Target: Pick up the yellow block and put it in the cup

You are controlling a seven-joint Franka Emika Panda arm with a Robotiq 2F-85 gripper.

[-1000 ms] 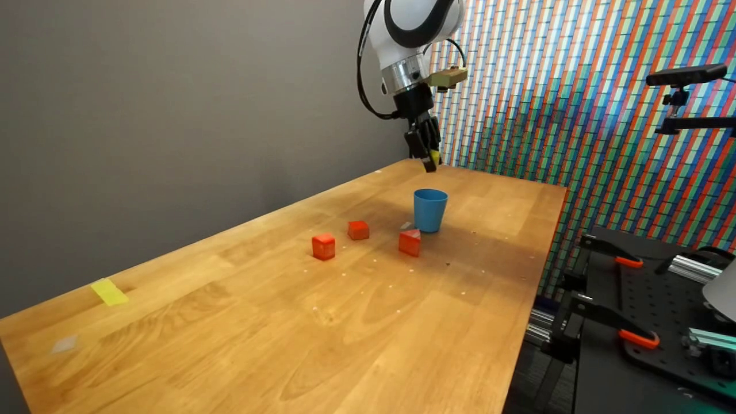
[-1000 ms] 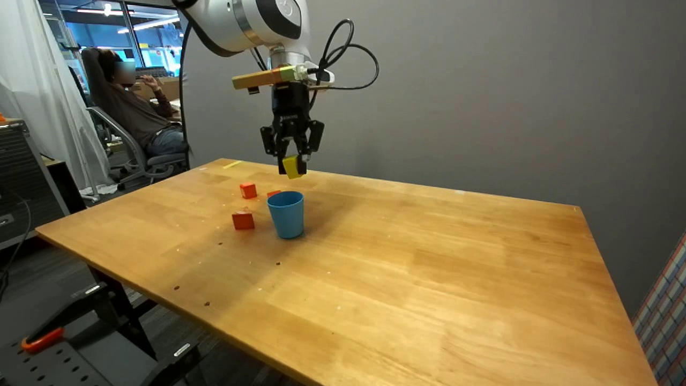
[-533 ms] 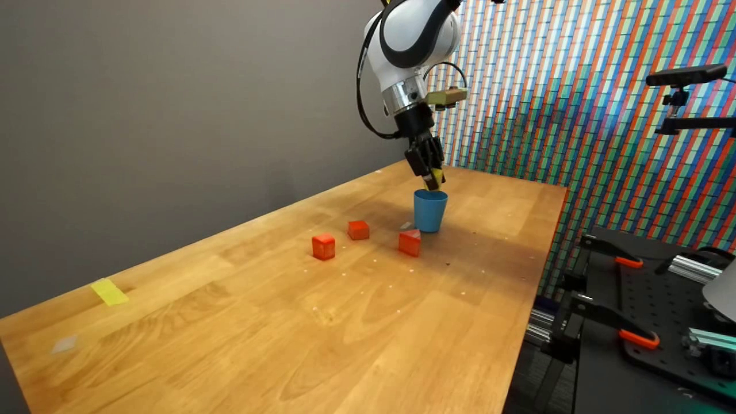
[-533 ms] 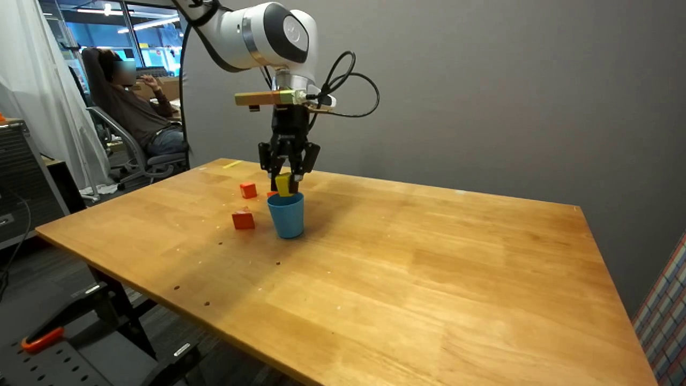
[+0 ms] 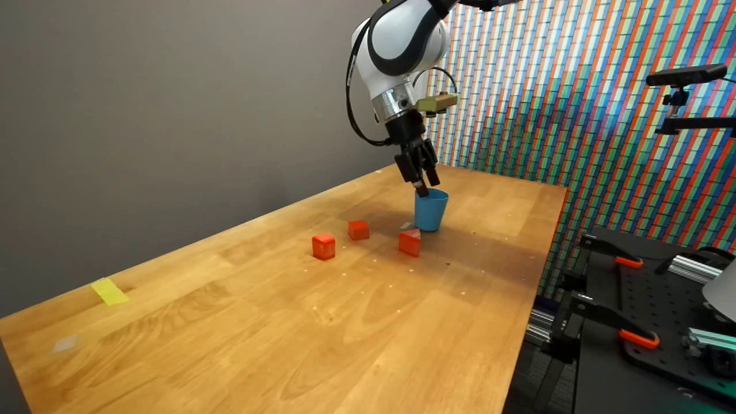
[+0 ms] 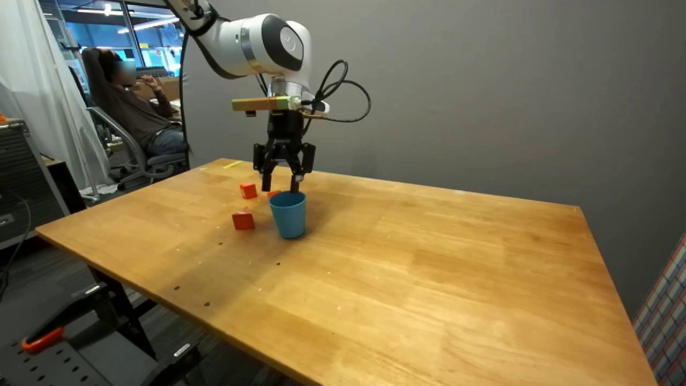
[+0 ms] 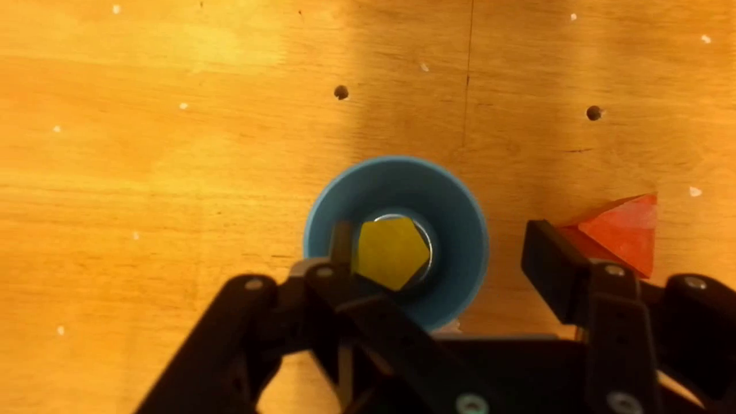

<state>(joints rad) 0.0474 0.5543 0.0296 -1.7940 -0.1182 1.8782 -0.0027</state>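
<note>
Yellow block (image 7: 393, 253) in blue cup (image 6: 290, 221), wooden table (image 6: 429, 279), grey wall (image 6: 471, 96), curtain (image 6: 45, 91)

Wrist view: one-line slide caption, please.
Yellow block inside the blue cup; the open tool partly covers the cup and a nearby red block on the wooden table.

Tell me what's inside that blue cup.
The wrist view shows the yellow block inside the blue cup. The block hides part of the cup's floor, and the open jaws hide some of the inside, so anything there can't be seen.
</note>
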